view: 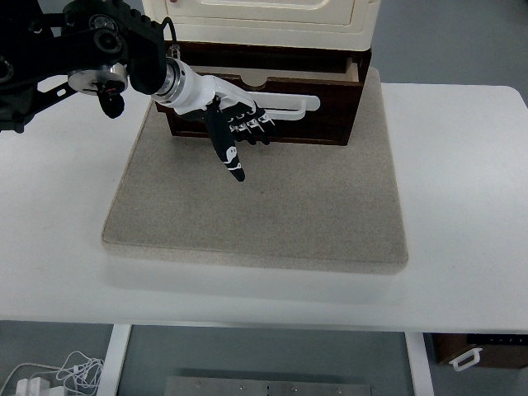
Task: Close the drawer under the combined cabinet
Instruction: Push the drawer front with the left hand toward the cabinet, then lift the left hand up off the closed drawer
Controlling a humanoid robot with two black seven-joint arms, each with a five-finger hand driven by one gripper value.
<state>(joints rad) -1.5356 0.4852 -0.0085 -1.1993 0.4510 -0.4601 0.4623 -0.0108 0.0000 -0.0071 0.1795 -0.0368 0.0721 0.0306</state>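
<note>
We look down steeply on a white table (462, 165) with a grey mat (272, 206) lying across its middle; at about twelve o'clock on the mat stands the combined cabinet (272, 21), cream-coloured above, with the dark wooden drawer (330, 103) under it. The drawer is not yet home; its front stands proud of the cabinet body, and a strip of pale interior shows behind the front panel, so we judge it partly open.

Our left hand (231, 128) comes in from ten o'clock, the dark arm crossing the upper left corner; the hand sits right against the drawer front, at its left half, beside the pale bar handle (289, 103) that runs across the panel. The fingers (252, 124) lie extended along the front, and the thumb points down toward six o'clock over the mat; nothing is gripped, so the hand is released and flat rather than clenched. Whether the fingers actually press on the wood or only hover just before it we cannot say from this angle; it looks like contact, but the view is too steep to be sure. The right arm does not show.

As for progress, we judge the approach done and the closing itself left; the remaining work would be a push toward twelve o'clock until the front sits flush beneath the cabinet.
</note>
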